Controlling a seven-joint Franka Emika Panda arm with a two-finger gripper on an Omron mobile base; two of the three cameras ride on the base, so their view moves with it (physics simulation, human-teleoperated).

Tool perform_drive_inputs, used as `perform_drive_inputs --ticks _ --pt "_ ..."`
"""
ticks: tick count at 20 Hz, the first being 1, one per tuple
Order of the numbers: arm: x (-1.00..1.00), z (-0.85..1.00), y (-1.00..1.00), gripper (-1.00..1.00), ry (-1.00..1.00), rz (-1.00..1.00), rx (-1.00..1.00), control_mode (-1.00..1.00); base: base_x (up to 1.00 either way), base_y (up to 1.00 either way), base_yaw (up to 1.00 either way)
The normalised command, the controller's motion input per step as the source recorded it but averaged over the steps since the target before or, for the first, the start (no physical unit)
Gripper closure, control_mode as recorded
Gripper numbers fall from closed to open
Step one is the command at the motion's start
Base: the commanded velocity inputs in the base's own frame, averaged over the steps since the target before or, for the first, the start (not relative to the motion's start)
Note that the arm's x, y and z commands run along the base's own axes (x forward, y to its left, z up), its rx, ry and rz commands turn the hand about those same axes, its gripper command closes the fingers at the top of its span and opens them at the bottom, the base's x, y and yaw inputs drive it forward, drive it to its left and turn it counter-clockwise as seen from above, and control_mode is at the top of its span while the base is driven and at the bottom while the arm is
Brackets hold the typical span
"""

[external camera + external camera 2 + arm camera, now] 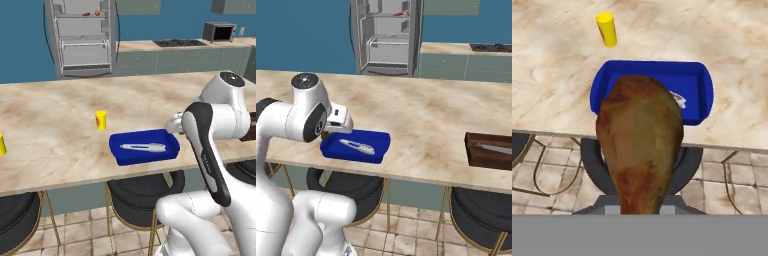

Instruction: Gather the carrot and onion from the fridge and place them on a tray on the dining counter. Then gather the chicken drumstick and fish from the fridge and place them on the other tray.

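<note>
Your gripper [640, 207] is clamped on the chicken drumstick [639, 150], browned and glossy, fat end forward. At 12 o'clock beyond it, the blue tray [704, 95] holds the pale tongs [143, 147]. Bare counter [60, 125] surrounds the tray; a yellow cup [606, 29] stands at 11.

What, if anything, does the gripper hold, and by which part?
The gripper holds the drumstick by its narrow bone end; the meaty end points toward the blue tray.
</note>
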Motion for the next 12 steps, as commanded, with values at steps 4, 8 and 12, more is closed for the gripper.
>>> perform_drive_inputs --ticks 4,8,12 --pt "0.68 -0.3 0.05 1.0 0.1 0.0 0.0 -1.0 0.0 0.0 0.0" --pt "0.73 -0.34 0.0 1.0 0.09 0.0 0.0 -1.0 0.0 0.0 0.0" --pt "0.71 -0.31 0.0 1.0 0.09 0.0 0.0 -1.0 0.0 0.0 0.0"
